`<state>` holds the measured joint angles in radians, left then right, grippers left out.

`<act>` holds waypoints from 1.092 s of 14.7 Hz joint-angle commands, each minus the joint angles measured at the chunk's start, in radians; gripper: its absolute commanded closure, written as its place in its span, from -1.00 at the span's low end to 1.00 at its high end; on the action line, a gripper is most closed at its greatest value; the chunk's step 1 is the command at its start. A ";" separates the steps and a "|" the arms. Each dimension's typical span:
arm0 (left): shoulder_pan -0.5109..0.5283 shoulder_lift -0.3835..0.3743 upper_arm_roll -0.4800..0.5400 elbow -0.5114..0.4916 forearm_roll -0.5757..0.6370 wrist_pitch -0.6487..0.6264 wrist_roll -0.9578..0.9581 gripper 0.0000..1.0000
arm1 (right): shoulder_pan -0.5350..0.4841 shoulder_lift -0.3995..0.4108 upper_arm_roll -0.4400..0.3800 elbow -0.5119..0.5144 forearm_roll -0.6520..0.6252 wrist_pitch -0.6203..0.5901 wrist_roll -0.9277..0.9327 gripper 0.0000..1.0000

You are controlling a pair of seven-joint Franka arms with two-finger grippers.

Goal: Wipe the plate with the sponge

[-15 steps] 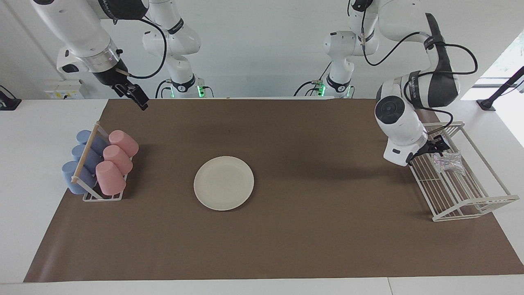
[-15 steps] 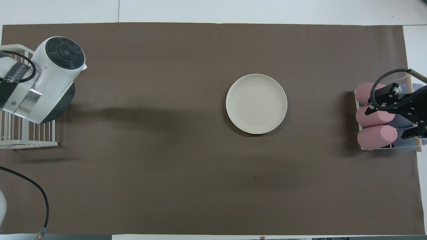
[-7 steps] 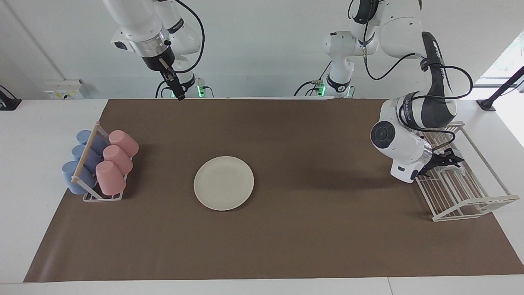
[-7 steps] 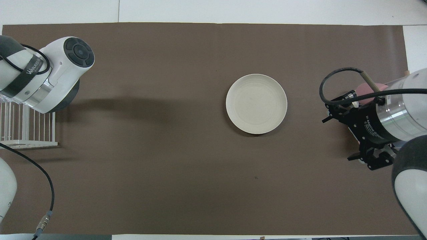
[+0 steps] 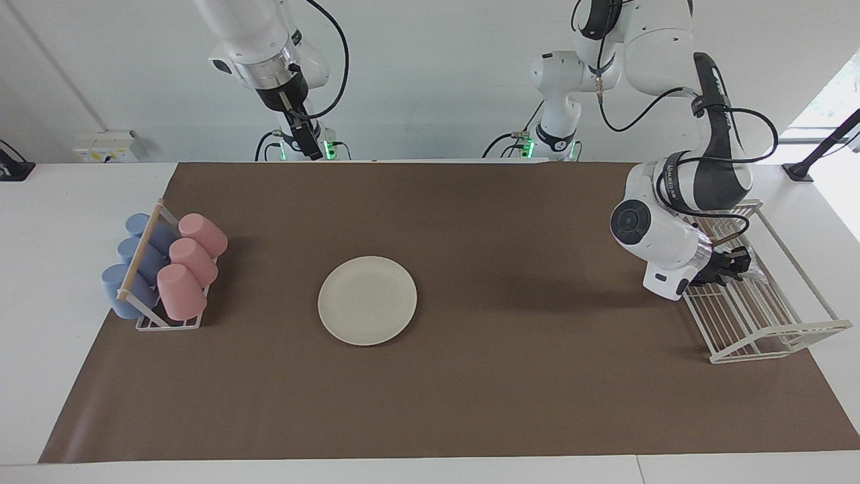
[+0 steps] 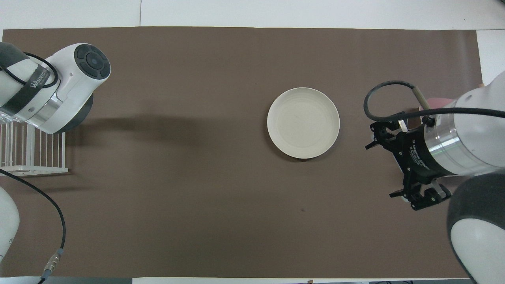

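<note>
Now | left gripper (image 5: 739, 261) bent into wire rack (image 5: 772, 316), fingers pinching sponge (image 5: 752, 270) | right gripper (image 5: 313, 149) raised, fingers wide.

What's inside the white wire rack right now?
The left gripper is down in the white wire rack, with a bit of the sparkly sponge showing at its tip. The gripper covers the rest of the sponge.

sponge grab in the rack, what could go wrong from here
The left gripper is down in the wire rack at the sponge, which is mostly hidden, so the grip may be shallow and slip on lifting. Its fingers could also snag the rack's wires and drag the rack. The plate sits well away, a long carry.
</note>
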<state>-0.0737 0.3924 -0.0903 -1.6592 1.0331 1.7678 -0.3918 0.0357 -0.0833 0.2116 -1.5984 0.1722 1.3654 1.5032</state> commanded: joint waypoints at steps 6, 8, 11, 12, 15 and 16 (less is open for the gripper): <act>0.002 -0.006 -0.011 0.039 -0.020 -0.030 0.011 1.00 | 0.010 -0.026 0.003 -0.028 0.016 0.026 0.074 -1.00; -0.001 -0.027 -0.014 0.111 -0.135 -0.075 0.030 1.00 | 0.012 -0.027 0.005 -0.029 0.016 0.031 0.084 -1.00; -0.012 -0.038 -0.038 0.278 -0.363 -0.279 0.060 1.00 | 0.062 -0.030 0.005 -0.035 0.016 0.037 0.114 -1.00; -0.012 -0.040 -0.058 0.318 -0.430 -0.341 0.060 1.00 | 0.069 -0.030 0.005 -0.037 0.018 0.040 0.135 -1.00; -0.005 -0.108 -0.088 0.381 -0.679 -0.441 0.053 1.00 | 0.073 -0.030 0.006 -0.037 0.026 0.052 0.205 -1.00; 0.002 -0.151 -0.080 0.380 -0.799 -0.447 0.047 1.00 | 0.094 -0.032 0.006 -0.038 0.032 0.075 0.262 -1.00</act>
<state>-0.0802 0.3045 -0.1802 -1.2999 0.4024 1.3636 -0.3480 0.1181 -0.0859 0.2166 -1.5997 0.1762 1.3902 1.6862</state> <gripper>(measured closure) 0.965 0.000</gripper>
